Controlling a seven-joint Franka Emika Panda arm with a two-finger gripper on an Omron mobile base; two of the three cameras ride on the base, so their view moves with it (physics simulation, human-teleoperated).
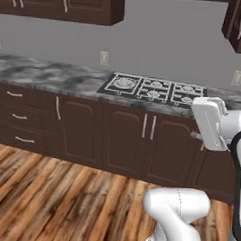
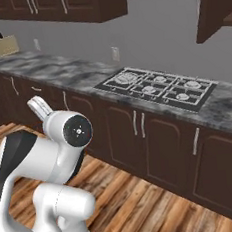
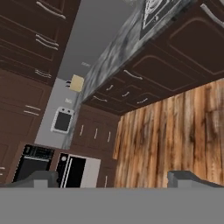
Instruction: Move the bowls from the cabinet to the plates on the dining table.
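The bowls, the plates and the dining table are out of view. A dark brown wall cabinet (image 1: 236,26) with a long silver bar handle hangs at the upper right, above the right end of the counter. In the right base view its door (image 2: 209,8) stands ajar with a shelf edge behind it. More wall cabinets (image 1: 63,4) run along the upper left. My gripper (image 3: 113,178) is open, its two dark fingertips (image 3: 41,177) wide apart with nothing between them. It looks sideways along the wooden floor and low cupboards, well below the cabinet.
A grey stone counter (image 1: 49,76) carries a gas hob (image 1: 154,89) straight ahead, over low brown cupboards (image 1: 126,138). A knife block (image 2: 6,45) stands at the counter's far left. Wooden floor (image 1: 63,199) lies between my base and the cupboards.
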